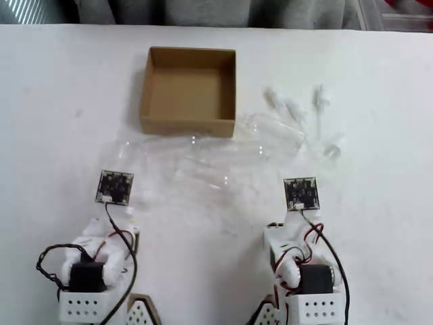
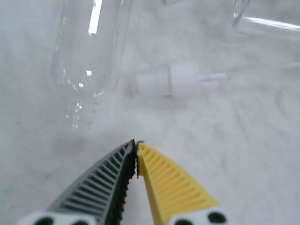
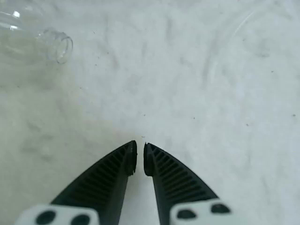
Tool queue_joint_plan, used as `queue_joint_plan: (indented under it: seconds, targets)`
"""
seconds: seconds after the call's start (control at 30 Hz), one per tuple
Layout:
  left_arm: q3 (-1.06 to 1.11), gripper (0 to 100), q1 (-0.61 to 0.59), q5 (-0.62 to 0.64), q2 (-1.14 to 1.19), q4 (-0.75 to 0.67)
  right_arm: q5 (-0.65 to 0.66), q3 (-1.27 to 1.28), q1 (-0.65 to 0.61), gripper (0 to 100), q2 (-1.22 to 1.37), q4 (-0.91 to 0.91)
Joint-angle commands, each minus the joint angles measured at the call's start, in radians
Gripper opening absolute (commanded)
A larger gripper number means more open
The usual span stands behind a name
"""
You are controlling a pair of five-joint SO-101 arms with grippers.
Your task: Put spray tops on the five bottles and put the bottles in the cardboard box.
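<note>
Your left pincer [image 2: 136, 145] sits low over the table [image 2: 243, 154], tips pressed together and holding nothing. Just ahead of it a spray top [image 2: 173, 80] lies on its side, long axis crosswise to the pincer's line, its thin tube pointing away from the bottle [image 2: 89, 51] beside it. That bottle lies uncapped, neck toward the pincer. Your right pincer [image 3: 139, 147] is closed to a sliver, also empty, with a second bottle [image 3: 58, 44] off ahead. I judge the left arm nearer this top; you'd need to part its tips first. Beyond the bottles, the cardboard box [image 1: 187, 126] stands open.
</note>
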Motion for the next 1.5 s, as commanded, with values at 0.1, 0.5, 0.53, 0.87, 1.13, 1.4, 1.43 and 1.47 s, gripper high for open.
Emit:
queue_joint_plan:
  seconds: [0.1,0.5,0.53,0.87,1.13,1.4,1.43,1.47]
  targets:
    - [-0.003,2,-0.002,-0.003,-0.007,0.005,-0.002,0.009,0.012,1.7,-0.004,-0.002]
    - [-0.003,2,-0.007,0.000,-0.007,0.000,0.005,0.009,0.007,1.8,-0.005,-0.002]
    - [-0.003,2,-0.007,0.000,-0.007,-0.002,0.005,0.009,0.007,1.8,-0.005,-0.002]
    - [-0.155,2,-0.025,0.000,-0.007,-0.003,-0.003,0.008,0.012,1.8,-0.005,-0.094]
    - [-0.212,2,-0.019,-0.006,-0.007,-0.061,-0.003,0.008,0.117,1.8,-0.005,-0.219]
    - [-0.269,2,-0.012,-0.368,-0.007,-0.193,0.199,0.008,0.266,1.8,-0.005,-0.225]
    - [-0.287,2,0.002,-0.379,-0.007,-0.193,0.275,0.008,0.283,1.8,-0.005,-0.223]
    - [-0.305,2,0.021,-0.390,-0.007,-0.193,0.344,0.008,0.292,1.7,-0.005,-0.220]
